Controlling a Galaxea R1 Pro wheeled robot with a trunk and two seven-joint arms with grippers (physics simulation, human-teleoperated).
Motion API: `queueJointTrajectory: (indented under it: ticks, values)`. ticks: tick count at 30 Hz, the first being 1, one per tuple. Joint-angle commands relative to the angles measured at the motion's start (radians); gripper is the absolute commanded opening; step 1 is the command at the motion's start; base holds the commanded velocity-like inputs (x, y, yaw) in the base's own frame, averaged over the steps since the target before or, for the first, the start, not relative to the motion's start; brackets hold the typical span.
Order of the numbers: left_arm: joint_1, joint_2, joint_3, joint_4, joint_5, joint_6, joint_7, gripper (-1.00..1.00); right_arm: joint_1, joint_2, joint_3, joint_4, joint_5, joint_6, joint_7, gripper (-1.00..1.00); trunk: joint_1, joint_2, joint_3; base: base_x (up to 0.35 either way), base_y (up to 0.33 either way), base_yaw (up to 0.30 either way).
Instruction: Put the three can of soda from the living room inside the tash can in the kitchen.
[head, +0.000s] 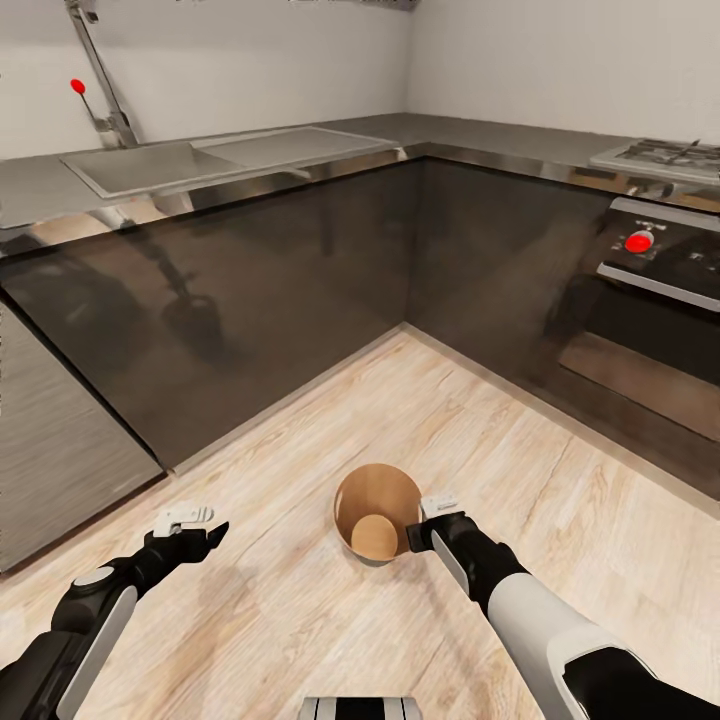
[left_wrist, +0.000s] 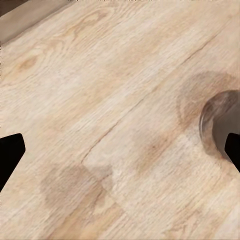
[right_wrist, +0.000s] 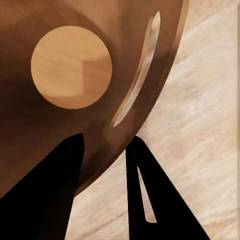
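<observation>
A: So where's the tash can (head: 377, 512)?

B: On the kitchen floor (head: 300, 620), in the corner of dark cabinets (head: 300, 290). The right pincer (head: 430, 520) straddles its rim, one finger inside and one outside, holding no soda can. The left pincer (head: 190, 530) hangs spread and empty over bare boards.

A: How would it handle?

B: Probably light and stiff; a nudge could tip it. Its inside looks empty. Sink (head: 150, 165) and oven (head: 660, 260) stand well clear
</observation>
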Motion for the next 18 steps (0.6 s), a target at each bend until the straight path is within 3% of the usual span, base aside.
queueJointTrajectory:
  ticks: [1,18]
  values:
    - [0.000,0.000,0.000,0.001,0.000,0.000,0.000,1.00,0.000,0.000,-0.001,-0.001,-0.006,-0.001,0.002,-1.00,-0.004,0.007,0.003,0.000,0.000,0.000]
    - [0.000,0.000,0.000,0.002,-0.001,0.000,0.000,1.00,0.000,0.000,0.000,-0.001,-0.005,-0.005,0.002,-1.00,-0.069,0.126,0.057,0.000,0.000,0.000]
